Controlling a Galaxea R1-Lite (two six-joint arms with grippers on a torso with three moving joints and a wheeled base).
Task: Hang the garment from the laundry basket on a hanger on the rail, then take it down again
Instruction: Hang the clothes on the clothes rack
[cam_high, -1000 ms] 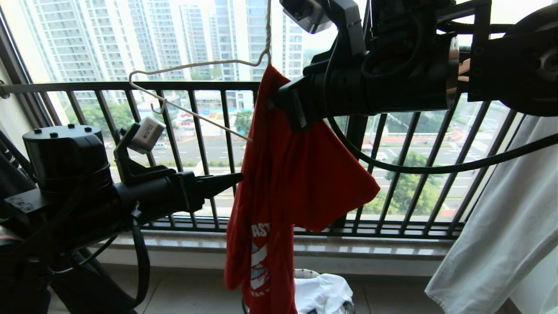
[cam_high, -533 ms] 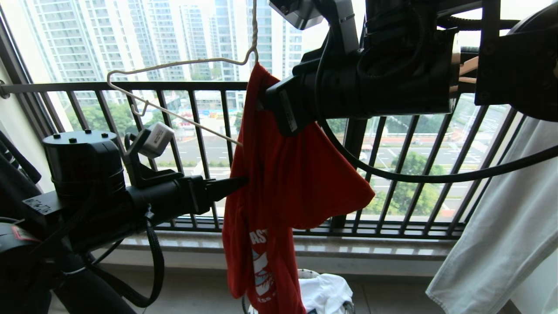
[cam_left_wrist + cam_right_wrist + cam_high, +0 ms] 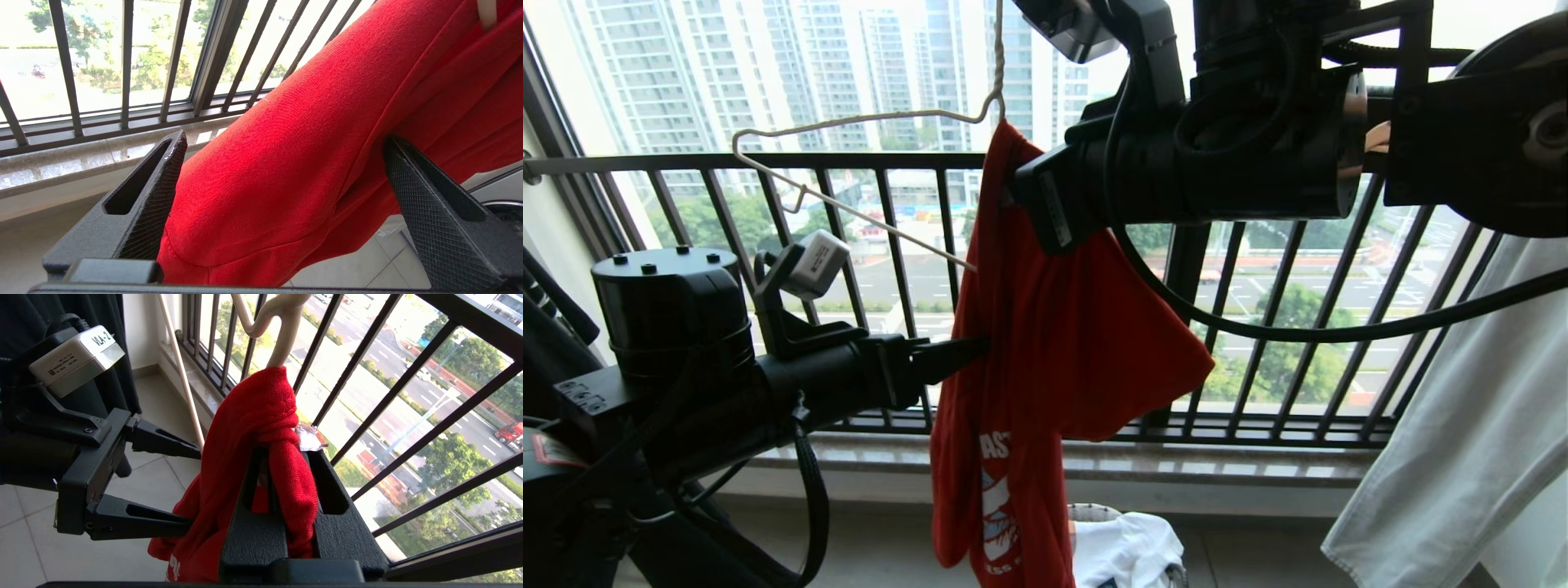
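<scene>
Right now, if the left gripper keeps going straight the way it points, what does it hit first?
The red T-shirt. The left gripper is open with the hanging fabric already bulging between its fingers, so cloth comes first; the window railing lies behind it, though depth is hard to judge.

- A thin black barred window railing (image 3: 890, 245) runs across the middle of the head view.
- Tall pale high-rise apartment blocks (image 3: 768, 65) fill the upper left behind the glass.
- A grey road with green trees (image 3: 1290, 327) shows through the bars at centre right.
- A polished stone window sill (image 3: 1217, 465) lies under the railing.
- A pale garment (image 3: 1462, 441) hangs at the right edge.
- A crumpled white cloth (image 3: 1127, 547) sits at the bottom centre.
- Light floor tiles (image 3: 24, 539) show at the lower left of the right wrist view.
</scene>
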